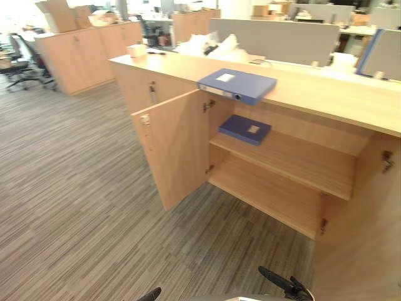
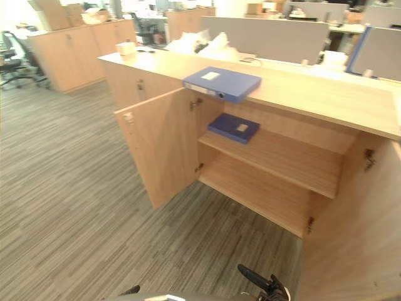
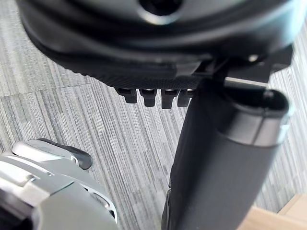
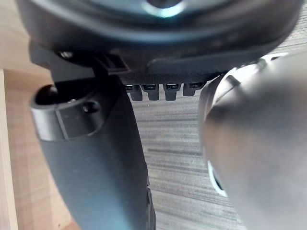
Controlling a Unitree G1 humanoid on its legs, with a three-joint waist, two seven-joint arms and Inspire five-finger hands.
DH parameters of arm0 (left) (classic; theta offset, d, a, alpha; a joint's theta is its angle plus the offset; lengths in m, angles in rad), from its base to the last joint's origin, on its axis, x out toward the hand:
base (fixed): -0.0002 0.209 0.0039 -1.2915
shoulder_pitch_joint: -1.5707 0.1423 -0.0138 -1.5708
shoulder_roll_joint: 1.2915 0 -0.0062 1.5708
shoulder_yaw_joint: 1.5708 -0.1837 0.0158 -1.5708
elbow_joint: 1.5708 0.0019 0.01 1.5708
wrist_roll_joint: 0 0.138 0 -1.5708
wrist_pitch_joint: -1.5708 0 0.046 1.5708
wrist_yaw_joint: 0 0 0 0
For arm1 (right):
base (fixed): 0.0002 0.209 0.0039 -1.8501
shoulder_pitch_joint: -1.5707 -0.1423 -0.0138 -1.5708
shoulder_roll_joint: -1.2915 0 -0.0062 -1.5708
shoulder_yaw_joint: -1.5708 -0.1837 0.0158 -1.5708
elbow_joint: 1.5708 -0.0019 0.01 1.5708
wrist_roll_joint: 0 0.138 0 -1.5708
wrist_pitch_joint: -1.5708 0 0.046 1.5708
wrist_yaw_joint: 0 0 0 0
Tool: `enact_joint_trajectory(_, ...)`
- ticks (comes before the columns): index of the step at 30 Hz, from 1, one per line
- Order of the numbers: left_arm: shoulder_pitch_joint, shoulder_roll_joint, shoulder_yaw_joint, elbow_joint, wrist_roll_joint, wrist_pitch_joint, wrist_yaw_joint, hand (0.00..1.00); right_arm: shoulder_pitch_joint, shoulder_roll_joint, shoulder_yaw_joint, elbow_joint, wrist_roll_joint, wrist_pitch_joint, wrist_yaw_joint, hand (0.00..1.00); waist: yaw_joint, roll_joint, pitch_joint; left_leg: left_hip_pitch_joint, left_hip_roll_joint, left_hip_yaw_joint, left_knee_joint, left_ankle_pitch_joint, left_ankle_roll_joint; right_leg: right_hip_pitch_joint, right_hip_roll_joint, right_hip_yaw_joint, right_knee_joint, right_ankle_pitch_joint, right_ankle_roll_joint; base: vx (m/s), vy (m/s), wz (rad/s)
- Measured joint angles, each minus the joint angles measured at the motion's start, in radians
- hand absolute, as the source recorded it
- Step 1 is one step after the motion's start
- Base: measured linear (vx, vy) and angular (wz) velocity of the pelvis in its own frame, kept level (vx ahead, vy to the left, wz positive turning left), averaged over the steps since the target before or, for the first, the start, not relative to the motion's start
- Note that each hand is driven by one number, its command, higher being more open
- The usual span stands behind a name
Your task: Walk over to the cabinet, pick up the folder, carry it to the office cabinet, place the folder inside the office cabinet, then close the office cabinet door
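Blue box folder (image 1: 237,85) lies on the cabinet top (image 1: 326,95) above its open door (image 1: 172,147); left hand (image 3: 225,158) and right hand (image 4: 96,163) hang loose, fingers relaxed, empty.

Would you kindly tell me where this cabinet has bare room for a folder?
The lower shelf is bare across its width. The upper shelf is free from the dark blue folder at its left end to the right wall. On the cabinet top, bare wood lies right of the blue folder; white bags crowd behind it.
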Motion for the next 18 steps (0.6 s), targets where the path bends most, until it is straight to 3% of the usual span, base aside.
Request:
enact_joint_trajectory(1, -0.005, -0.001, -0.007, 0.007, 0.0, 0.0, 0.0, 1.0, 0.001, -0.001, 0.0, 0.007, 0.0, 0.001, 0.0, 1.0, -0.007, 0.009, 0.0, 0.008, 0.014, 0.01, -0.002, 0.001, -0.001, 0.01, 0.019, -0.02, -0.036, -0.013, 0.019, 0.13, -0.088, -0.78)
enact_joint_trajectory(2, -0.014, -0.001, -0.031, 0.013, -0.003, 0.0, 0.0, 1.0, 0.001, 0.0, -0.003, 0.007, 0.005, 0.006, 0.001, 1.0, -0.014, 0.02, 0.001, 0.004, 0.039, 0.019, -0.011, 0.003, -0.013, 0.025, 0.068, -0.039, -0.18, -0.053, 0.069, 0.13, -0.161, -0.69)
enact_joint_trajectory(4, -0.036, 0.008, -0.037, 0.016, -0.008, 0.001, 0.0, 1.0, -0.002, 0.008, 0.0, 0.007, 0.005, 0.01, 0.0, 1.0, -0.011, 0.003, 0.014, 0.0, 0.044, 0.045, -0.016, 0.0, -0.041, 0.067, 0.108, -0.061, -0.338, -0.095, 0.098, 0.1, -0.22, -0.58)
enact_joint_trajectory(7, -0.057, -0.016, -0.037, 0.01, -0.008, -0.009, 0.001, 1.0, 0.023, -0.014, -0.012, 0.004, 0.007, 0.013, -0.004, 1.0, -0.028, 0.027, 0.038, 0.053, 0.077, 0.044, -0.064, 0.014, -0.072, 0.1, 0.156, -0.077, -0.353, -0.104, 0.077, 0.06, -0.199, -0.14)
enact_joint_trajectory(12, -0.037, -0.02, -0.028, -0.019, -0.008, -0.01, 0.0, 1.0, 0.049, 0.008, -0.02, 0.005, 0.008, 0.014, -0.003, 1.0, -0.032, 0.011, 0.013, 0.065, 0.133, 0.05, -0.075, 0.005, -0.132, 0.144, 0.244, -0.095, -0.451, -0.126, 0.054, 0.04, -0.135, -0.05)
enact_joint_trajectory(14, -0.02, -0.019, -0.02, -0.027, -0.01, -0.009, -0.001, 1.0, 0.071, 0.018, -0.041, 0.004, 0.013, 0.014, -0.003, 1.0, -0.031, 0.016, -0.016, -0.019, 0.211, 0.041, 0.134, -0.09, -0.141, 0.177, 0.313, -0.099, -0.523, -0.122, 0.054, 0.11, -0.145, -0.01)
enact_joint_trajectory(15, -0.02, -0.02, -0.008, -0.028, -0.011, -0.008, -0.002, 1.0, 0.073, 0.018, -0.041, 0.004, 0.015, 0.013, -0.004, 1.0, -0.031, 0.019, -0.018, -0.061, 0.24, 0.035, 0.238, -0.117, -0.131, 0.186, 0.331, -0.098, -0.537, -0.12, 0.051, 0.15, -0.177, -0.1)
enact_joint_trajectory(16, -0.02, -0.023, 0.007, -0.029, -0.014, -0.007, -0.002, 1.0, 0.075, 0.017, -0.04, 0.004, 0.02, 0.013, -0.004, 1.0, -0.032, 0.024, -0.017, -0.127, 0.284, 0.018, 0.397, -0.134, -0.117, 0.205, 0.356, -0.096, -0.558, -0.116, 0.045, 0.14, -0.115, -0.24)
enact_joint_trajectory(17, -0.007, -0.023, 0.012, -0.03, -0.027, -0.004, -0.001, 1.0, 0.079, 0.016, -0.04, 0.005, 0.036, 0.014, -0.006, 1.0, -0.029, 0.032, -0.014, -0.209, 0.343, -0.016, 0.616, -0.111, -0.092, 0.249, 0.392, -0.082, -0.588, -0.116, 0.04, 0.14, -0.09, -0.29)
enact_joint_trajectory(18, -0.001, -0.02, 0.012, -0.03, -0.034, -0.002, -0.001, 1.0, 0.08, 0.016, -0.039, 0.006, 0.047, 0.014, -0.009, 1.0, -0.029, 0.034, -0.011, -0.23, 0.359, -0.025, 0.682, -0.103, -0.088, 0.266, 0.4, -0.073, -0.601, -0.116, 0.038, 0.19, -0.012, -0.33)
